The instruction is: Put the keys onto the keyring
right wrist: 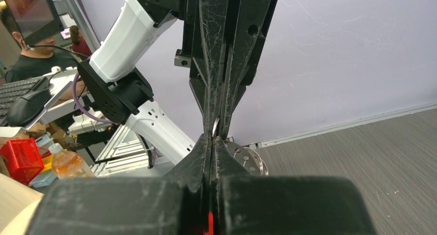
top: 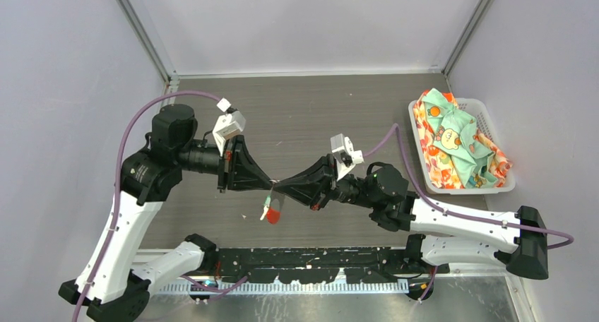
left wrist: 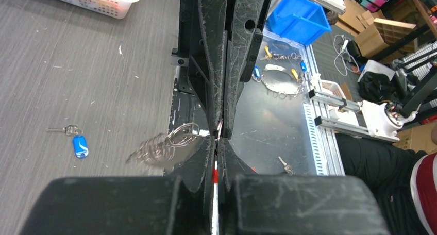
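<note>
My left gripper and right gripper meet tip to tip above the middle of the table, both shut on the keyring. A solid red piece hangs below the tips with a green-headed key beside it. In the left wrist view my jaws are closed on a red and white sliver, and a silver ring with a blurred chain swings to their left. In the right wrist view my jaws are closed, with red low between them. A blue-headed key lies on the table.
A white basket of coloured cloth stands at the right edge of the table. A small silver key lies on the metal plate by the arm bases. A blue bin and a person are beyond the table's near edge.
</note>
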You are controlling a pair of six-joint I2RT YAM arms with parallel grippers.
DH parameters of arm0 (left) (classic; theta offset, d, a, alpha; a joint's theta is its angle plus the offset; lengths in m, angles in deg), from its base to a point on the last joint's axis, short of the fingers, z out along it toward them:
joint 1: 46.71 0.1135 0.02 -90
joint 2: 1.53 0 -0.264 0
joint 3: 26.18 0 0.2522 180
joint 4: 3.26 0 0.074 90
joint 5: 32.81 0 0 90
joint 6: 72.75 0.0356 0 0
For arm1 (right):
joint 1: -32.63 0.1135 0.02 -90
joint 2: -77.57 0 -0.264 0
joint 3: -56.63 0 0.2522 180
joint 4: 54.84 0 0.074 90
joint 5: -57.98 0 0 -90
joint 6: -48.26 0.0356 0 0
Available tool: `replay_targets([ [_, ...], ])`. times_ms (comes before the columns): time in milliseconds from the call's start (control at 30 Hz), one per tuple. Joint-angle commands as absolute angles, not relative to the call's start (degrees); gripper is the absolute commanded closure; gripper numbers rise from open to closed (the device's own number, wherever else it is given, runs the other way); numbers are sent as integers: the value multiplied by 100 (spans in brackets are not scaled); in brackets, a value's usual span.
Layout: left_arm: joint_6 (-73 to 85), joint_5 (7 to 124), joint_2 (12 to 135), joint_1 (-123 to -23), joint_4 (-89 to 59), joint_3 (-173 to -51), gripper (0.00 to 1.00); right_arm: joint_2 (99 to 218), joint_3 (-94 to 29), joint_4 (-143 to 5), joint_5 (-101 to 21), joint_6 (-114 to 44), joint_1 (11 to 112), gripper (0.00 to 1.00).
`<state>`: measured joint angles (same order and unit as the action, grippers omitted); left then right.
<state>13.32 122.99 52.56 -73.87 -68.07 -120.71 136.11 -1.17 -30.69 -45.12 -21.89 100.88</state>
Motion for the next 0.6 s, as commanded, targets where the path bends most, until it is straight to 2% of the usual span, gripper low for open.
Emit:
replay_targets([
  [0,1693,12505,5251,-7404,-7133,-12337,99,13549,-290,-2775,-4327,-2217,10090,99],
  [133,2158,12516,5199,-7404,-7218,-12419,100,13483,-351,-2974,-4318,-2206,10089,97],
  [267,3425,12513,4949,-7404,-7406,-12524,100,13085,-464,-3811,-4220,-2442,10092,59],
  [300,3862,12474,4843,-7404,-7446,-12523,100,12944,-476,-4030,-4168,-2527,10092,53],
  [400,4907,12310,4562,-7404,-7450,-12409,100,12557,-478,-4614,-4017,-2866,10092,47],
  [567,6529,12158,4262,-7404,-7523,-12156,100,12180,-542,-5256,-3886,-3256,10092,44],
])
